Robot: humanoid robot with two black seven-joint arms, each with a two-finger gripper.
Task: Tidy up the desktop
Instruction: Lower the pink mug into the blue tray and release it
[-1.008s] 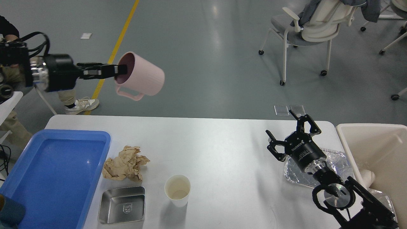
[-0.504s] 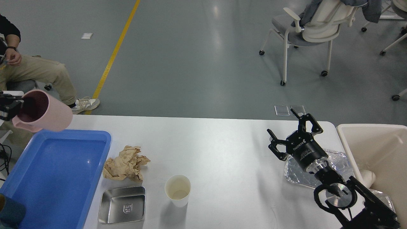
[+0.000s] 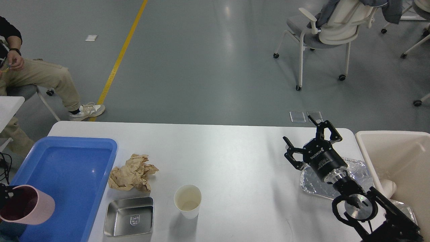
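Note:
The white desktop (image 3: 235,151) fills the lower half of the head view. On it lie a crumpled brown paper (image 3: 132,173), a square steel dish (image 3: 129,216), a paper cup (image 3: 187,201) and a foil tray (image 3: 356,166). My left gripper (image 3: 4,196) shows only as a dark bit at the left edge. It is shut on the rim of a pink mug (image 3: 30,206), held tilted over the front left of the blue tray (image 3: 63,164). My right gripper (image 3: 298,130) is open and empty, above the desktop just left of the foil tray.
A cream bin (image 3: 396,154) stands off the desktop's right end. A person (image 3: 37,74) sits at the far left beyond the table. Office chairs (image 3: 329,30) stand on the floor at the back right.
My left gripper has swung the pink mug from high above the table's far left, down and toward me, to the front left of the blue tray. The right arm has barely moved.

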